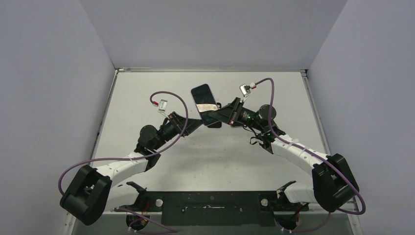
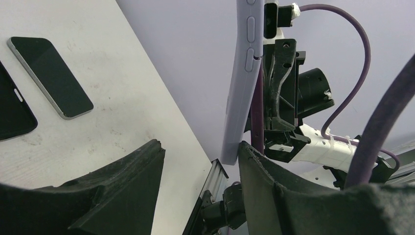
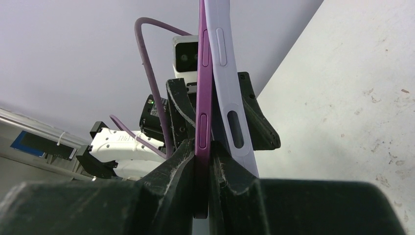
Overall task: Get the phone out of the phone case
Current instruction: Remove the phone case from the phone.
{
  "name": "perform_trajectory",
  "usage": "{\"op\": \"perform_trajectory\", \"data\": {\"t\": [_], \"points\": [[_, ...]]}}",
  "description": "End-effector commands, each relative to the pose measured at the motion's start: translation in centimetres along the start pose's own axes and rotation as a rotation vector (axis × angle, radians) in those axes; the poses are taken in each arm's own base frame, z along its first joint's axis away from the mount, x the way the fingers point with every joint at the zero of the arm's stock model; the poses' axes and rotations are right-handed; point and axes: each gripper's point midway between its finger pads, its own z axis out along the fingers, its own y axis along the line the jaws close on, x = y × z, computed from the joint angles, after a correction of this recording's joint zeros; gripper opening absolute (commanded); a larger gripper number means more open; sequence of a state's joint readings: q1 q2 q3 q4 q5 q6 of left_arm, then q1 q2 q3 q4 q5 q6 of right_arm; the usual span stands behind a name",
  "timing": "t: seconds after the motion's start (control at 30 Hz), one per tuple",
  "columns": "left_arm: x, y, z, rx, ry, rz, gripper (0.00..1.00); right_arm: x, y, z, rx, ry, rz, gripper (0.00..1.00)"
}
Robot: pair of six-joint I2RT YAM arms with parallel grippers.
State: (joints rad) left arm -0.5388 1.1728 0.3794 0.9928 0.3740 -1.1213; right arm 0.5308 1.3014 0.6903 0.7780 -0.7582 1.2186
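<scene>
Held upright at centre frame above the pale grey worktop (image 1: 127, 112), a slim purple phone (image 3: 203, 98) sat clamped in the right gripper (image 3: 201, 152), with its lavender phone case (image 3: 221, 63) peeled partly away. The left gripper (image 2: 199, 144) stood open, one finger touching the case's end.

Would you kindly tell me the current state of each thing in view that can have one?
phone: upright, clamped edge-on, one end parted from its case.
phone case: peeled away at one end, not yet off.
right claw: shut on the phone.
left claw: open, the case's corner beside one finger.
silver-edged phone: flat on the table, screen dark.
black phone: flat on the table, partly out of frame.
</scene>
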Motion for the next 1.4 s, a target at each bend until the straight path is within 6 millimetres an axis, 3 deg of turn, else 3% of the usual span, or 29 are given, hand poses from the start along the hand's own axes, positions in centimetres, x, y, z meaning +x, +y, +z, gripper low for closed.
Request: {"op": "perform_trajectory", "data": {"t": [0.0, 0.27, 0.37, 0.5, 0.63, 0.93, 1.07, 1.17, 1.37], "points": [[-1.1, -2.8, 1.2, 0.09, -0.013, 0.027, 0.55, -1.3, 5.1, -0.3, -0.159, -0.056, -0.118, 0.0], [-2.0, -3.8, 2.1, 0.118, -0.042, 0.026, 0.54, -0.2, 5.2, 0.2, -0.17, 0.0, -0.118, 0.0], [-2.6, -3.9, 2.8, 0.123, -0.048, 0.031, 0.4, 0.3, 4.9, 0.3, -0.164, 0.021, -0.12, 0.0], [-3.6, -3.4, 3.8, 0.097, -0.069, 0.035, 0.13, 0.9, 4.4, 0.1, -0.143, 0.041, -0.128, 0.0], [-4.6, -2.5, 4.4, 0.06, -0.096, 0.033, 0.0, 1.7, 3.7, -0.1, -0.115, 0.081, -0.135, 0.0], [-9.8, -0.9, 5.2, -0.006, -0.217, 0.076, 0.0, 4.1, 1.8, -1.2, -0.062, 0.185, -0.136, 0.0], [-11.1, 0.9, 5.2, -0.059, -0.211, 0.085, 0.0, 5.0, 1.0, -1.9, -0.039, 0.225, -0.136, 0.0], [-10.2, 2.4, 5.0, -0.092, -0.145, 0.098, 0.0, 4.5, -0.3, -3.0, 0.017, 0.2, -0.142, 0.0], [-5.2, 6.6, 2.8, -0.22, 0.054, 0.072, 0.0, 2.7, -5.4, -7.5, 0.195, 0.077, -0.096, 0.0]]}}
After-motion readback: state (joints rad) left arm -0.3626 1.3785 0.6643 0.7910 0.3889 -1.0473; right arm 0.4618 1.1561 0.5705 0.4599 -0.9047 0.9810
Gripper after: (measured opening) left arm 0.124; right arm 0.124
